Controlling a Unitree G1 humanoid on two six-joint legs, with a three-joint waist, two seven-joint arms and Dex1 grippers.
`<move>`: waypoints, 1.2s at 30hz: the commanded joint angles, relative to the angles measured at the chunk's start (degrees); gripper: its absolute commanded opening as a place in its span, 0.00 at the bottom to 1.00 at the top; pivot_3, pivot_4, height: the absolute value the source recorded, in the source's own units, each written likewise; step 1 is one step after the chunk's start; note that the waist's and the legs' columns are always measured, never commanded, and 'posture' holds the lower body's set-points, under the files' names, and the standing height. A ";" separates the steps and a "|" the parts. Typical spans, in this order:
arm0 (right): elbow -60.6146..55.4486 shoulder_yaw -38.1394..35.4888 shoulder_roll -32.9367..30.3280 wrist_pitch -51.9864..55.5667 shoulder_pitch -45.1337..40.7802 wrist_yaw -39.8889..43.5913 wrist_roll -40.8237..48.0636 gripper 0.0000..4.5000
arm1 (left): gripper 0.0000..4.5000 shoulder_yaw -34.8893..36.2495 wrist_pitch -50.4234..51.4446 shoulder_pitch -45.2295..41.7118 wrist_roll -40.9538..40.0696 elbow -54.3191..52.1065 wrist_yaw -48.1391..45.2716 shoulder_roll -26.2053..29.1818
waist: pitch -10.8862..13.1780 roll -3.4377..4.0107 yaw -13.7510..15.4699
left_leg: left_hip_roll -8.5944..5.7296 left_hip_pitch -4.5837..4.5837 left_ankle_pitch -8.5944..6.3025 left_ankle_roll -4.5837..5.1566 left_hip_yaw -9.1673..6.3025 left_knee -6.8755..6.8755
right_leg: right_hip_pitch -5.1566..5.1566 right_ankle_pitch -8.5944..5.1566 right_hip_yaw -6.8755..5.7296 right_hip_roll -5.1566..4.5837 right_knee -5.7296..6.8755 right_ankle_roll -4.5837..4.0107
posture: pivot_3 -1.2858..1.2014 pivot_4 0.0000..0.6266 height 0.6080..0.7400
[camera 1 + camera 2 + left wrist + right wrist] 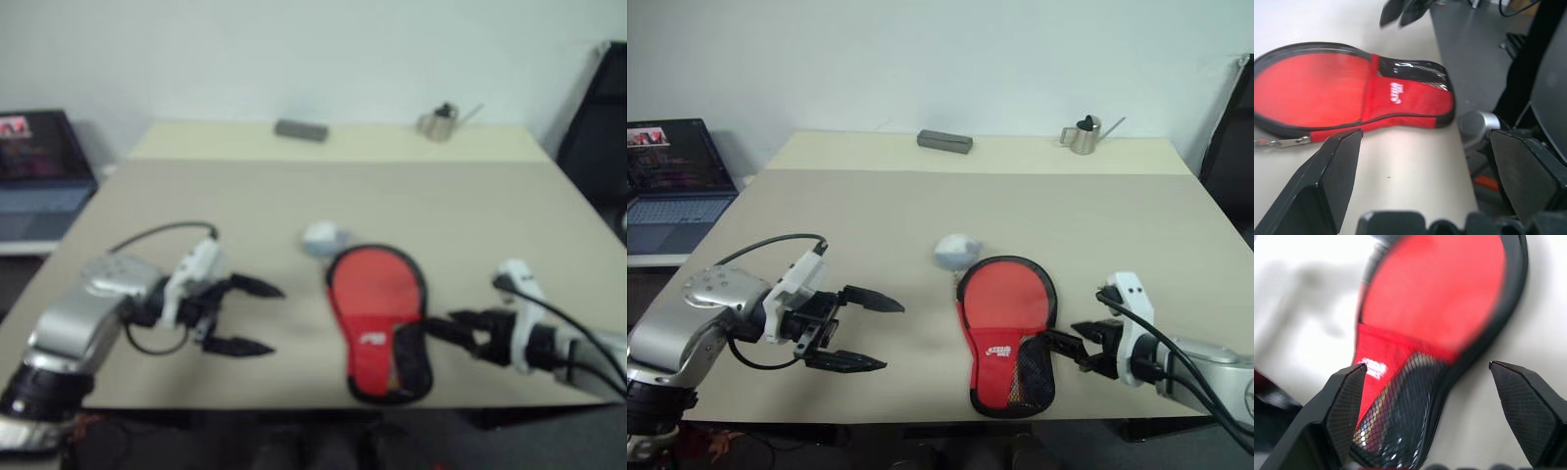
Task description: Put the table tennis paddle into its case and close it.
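Note:
The red case (1004,323) with black trim and a small white mark lies flat near the table's front edge, its narrow end toward me. Its round part also shows in the left wrist view (1312,90) and the right wrist view (1440,298). A zip pull (1283,143) lies on the table beside the round end. The table tennis paddle is hidden. My right gripper (1068,349) is open just right of the case's narrow end, its fingers wide apart and holding nothing. To the left of the case, my left gripper (892,336) is open and points at it.
A pale crumpled ball (957,251) lies just beyond the case. A grey box (944,141) and a small metal watering can (1083,134) stand at the table's far edge. A laptop (671,181) sits off the table's left side, and a dark chair (1232,117) off its right.

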 commanded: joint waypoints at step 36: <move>30.57 29.58 20.71 -24.06 -29.69 51.60 -65.74 0.99 | 1.00 3.10 -1.83 -5.08 8.57 7.02 15.27 -5.05 | 0.03 -0.03 0.15 | -0.08 -0.09 0.00 -0.02 -0.10 0.01 | -0.11 0.18 0.00 -0.20 0.10 -0.33 | 0.52 0.24 1.00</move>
